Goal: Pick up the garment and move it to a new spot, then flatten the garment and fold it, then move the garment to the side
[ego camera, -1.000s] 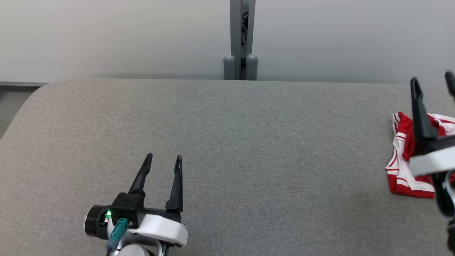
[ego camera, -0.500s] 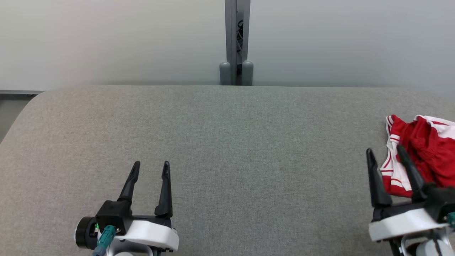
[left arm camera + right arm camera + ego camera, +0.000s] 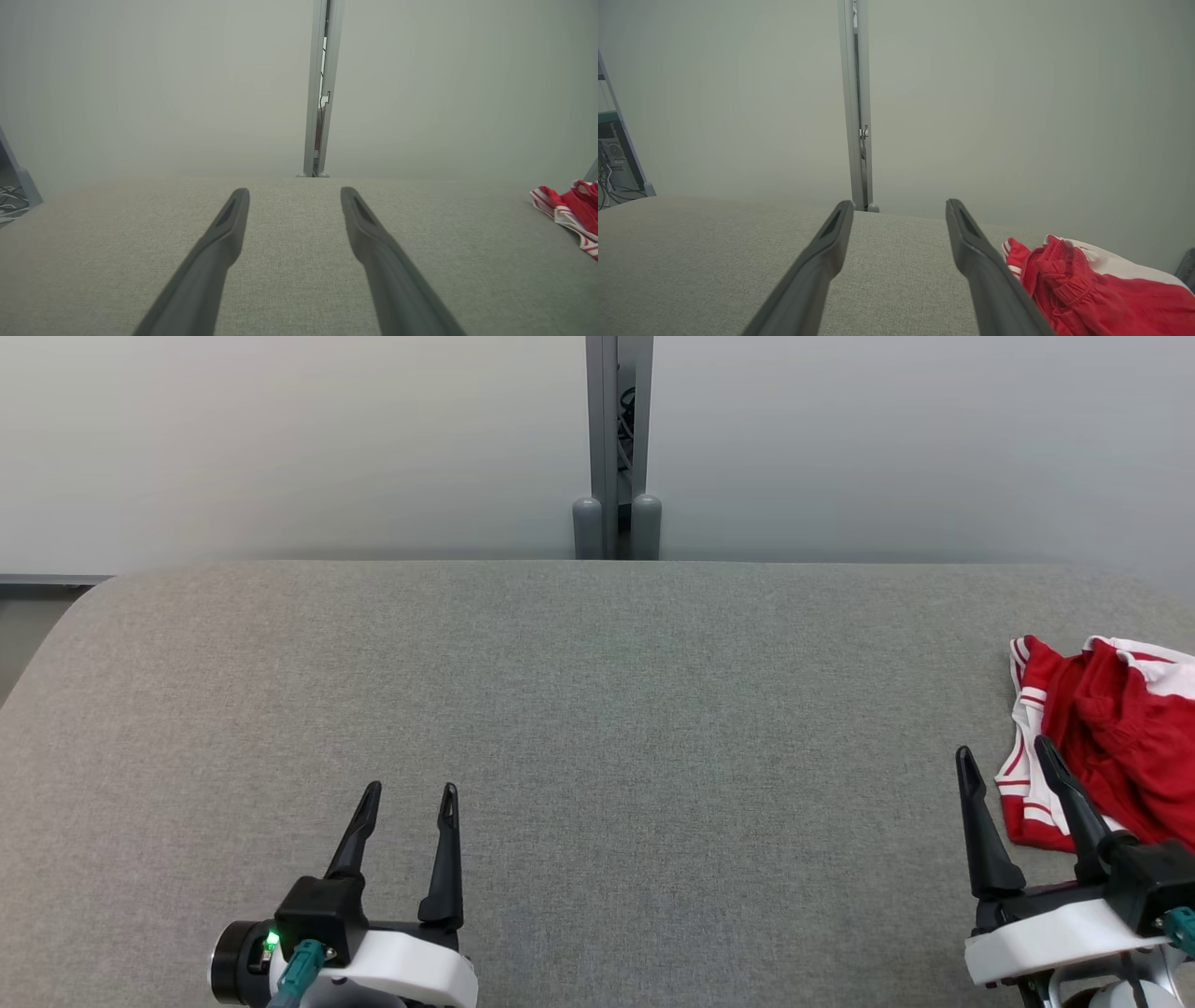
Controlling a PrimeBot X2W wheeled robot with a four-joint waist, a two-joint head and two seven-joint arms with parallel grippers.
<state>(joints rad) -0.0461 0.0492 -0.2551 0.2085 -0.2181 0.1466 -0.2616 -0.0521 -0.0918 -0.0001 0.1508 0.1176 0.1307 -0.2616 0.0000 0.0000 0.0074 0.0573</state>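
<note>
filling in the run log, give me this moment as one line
garment: bunched, far right of table, not held | left pincer: open, empty, over table | right pincer: open, empty, beside garment

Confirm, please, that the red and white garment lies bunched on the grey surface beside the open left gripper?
Not quite. The garment lies bunched on the grey surface beside the open right gripper, far from the left gripper. The head view shows this.
</note>
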